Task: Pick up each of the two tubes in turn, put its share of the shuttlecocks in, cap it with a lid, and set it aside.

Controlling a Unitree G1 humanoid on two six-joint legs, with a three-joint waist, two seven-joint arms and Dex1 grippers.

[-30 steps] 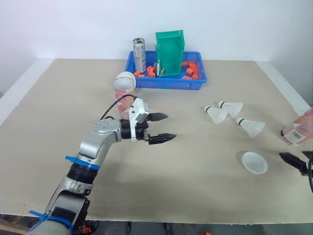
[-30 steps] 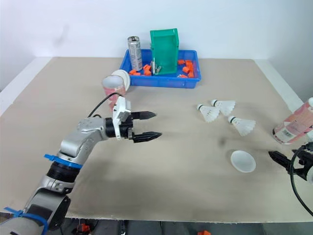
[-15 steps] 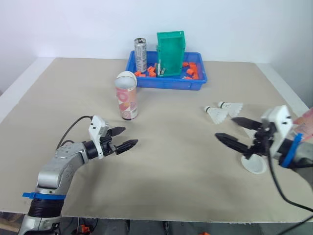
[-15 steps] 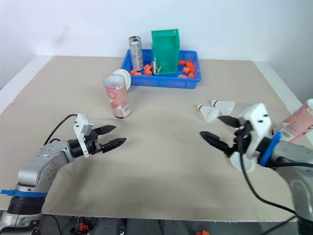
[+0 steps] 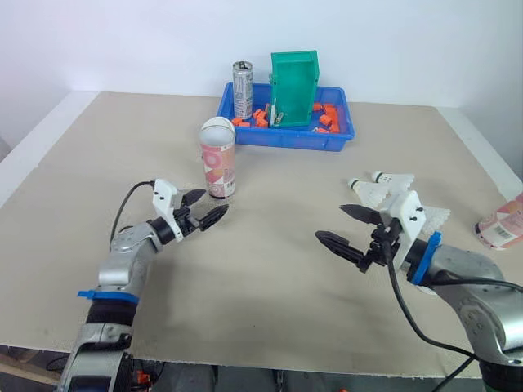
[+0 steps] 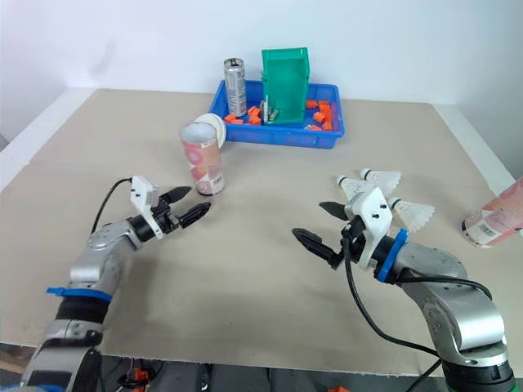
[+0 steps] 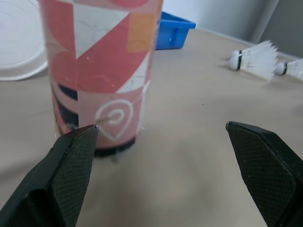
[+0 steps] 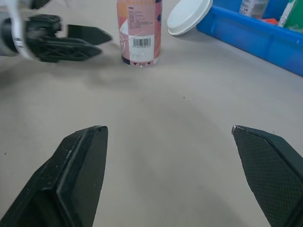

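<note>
Near front of worktop [image 5: 270, 286], L tool [image 5: 214, 202] and R tool [image 5: 330, 223] are held low, fingers apart, both empty. Just beyond L tool, one tube [image 5: 219, 167] is stood upright w/ a lid [image 6: 216, 124] behind it. Shuttlecocks [image 5: 372, 189] are scattered beyond R tool; 2nd tube [image 5: 500, 229] is seen lying at right edge. Blue tray [image 5: 286, 137] is set farthest back.

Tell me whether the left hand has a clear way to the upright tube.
Probably yes: the left hand, open, sits just in front of the tube near its base, pointing at it, with only bare table between them.
</note>
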